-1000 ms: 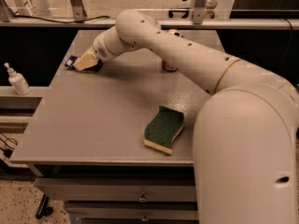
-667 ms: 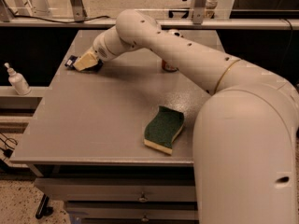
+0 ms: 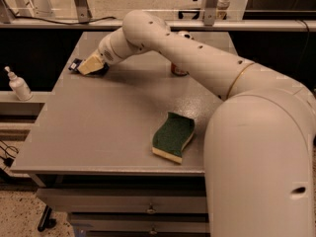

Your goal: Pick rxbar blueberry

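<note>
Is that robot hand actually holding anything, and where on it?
Cannot tell. The hand lies over the middle of the dark blue bar on the table; a grip is not visible.

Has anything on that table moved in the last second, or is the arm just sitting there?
Nothing has visibly changed. The gripper remains at the far-left corner of the table, right over the rxbar blueberry; whether it has hold of the bar cannot be told. The green sponge and the soda can sit where they were.
</note>
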`<state>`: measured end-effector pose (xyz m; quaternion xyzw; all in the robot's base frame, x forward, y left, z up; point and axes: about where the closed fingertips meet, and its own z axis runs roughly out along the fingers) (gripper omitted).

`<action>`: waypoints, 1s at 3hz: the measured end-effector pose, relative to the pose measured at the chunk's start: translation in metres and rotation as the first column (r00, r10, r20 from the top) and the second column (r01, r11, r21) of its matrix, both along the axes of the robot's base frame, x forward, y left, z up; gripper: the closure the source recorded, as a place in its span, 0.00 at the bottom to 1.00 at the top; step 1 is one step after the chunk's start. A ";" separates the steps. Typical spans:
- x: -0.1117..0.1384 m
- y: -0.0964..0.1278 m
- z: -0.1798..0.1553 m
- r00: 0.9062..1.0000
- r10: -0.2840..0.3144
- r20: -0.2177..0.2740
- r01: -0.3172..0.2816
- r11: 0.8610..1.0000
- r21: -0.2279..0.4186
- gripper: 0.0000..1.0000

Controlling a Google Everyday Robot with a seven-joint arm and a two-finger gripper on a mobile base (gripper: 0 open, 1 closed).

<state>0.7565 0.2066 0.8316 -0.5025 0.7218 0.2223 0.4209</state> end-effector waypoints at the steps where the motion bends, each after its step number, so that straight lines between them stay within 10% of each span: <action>1: 0.000 0.000 0.001 1.000 0.000 0.000 0.000 1.000 0.000 1.00; 3: 0.000 0.000 0.001 1.000 0.000 0.000 0.000 1.000 0.000 0.59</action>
